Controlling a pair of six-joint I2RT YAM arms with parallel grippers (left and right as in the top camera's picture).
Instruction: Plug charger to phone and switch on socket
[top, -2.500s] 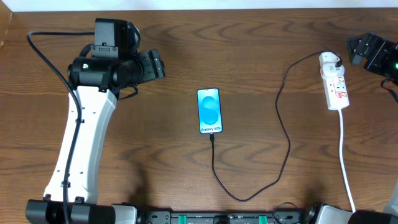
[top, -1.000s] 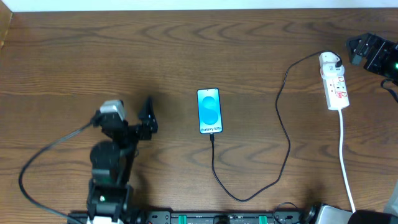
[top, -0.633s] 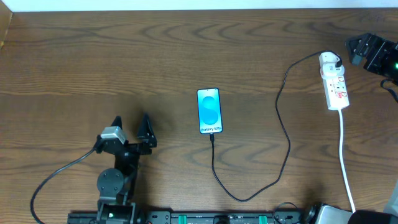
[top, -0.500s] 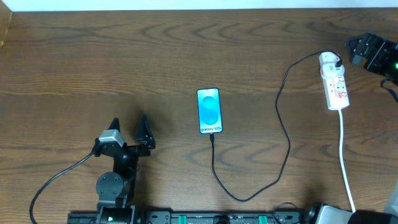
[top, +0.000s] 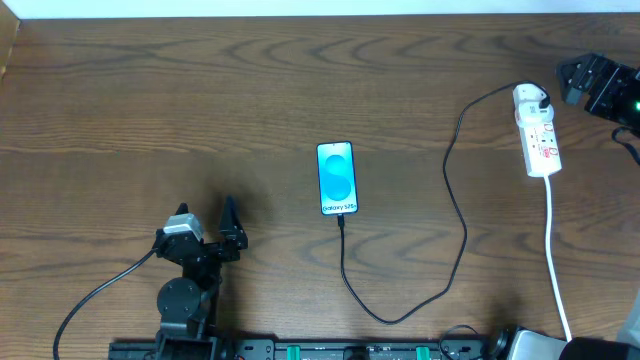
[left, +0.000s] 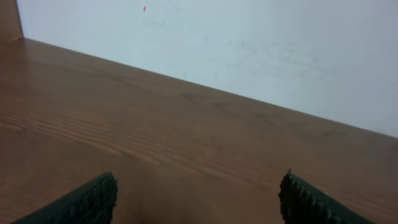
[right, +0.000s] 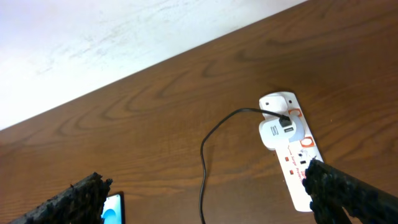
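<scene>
The charger (right: 280, 134) looks plugged into the phone (top: 336, 178). Next the right arm (top: 600, 85), upper right, must press the socket (top: 540, 145) switch. Its jaws and the left arm (top: 185, 265) jaws are apart.

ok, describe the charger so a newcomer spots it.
On the table, find the blue phone at centre. The charger is the thin black cable looping from its bottom edge to the white power strip at right; the strip's cord is thicker and white.

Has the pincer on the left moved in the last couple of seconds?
Yes. The left pincer has drawn back toward the table's near edge: earlier beyond the phone's far end, now level with its near end, open and empty.
</scene>
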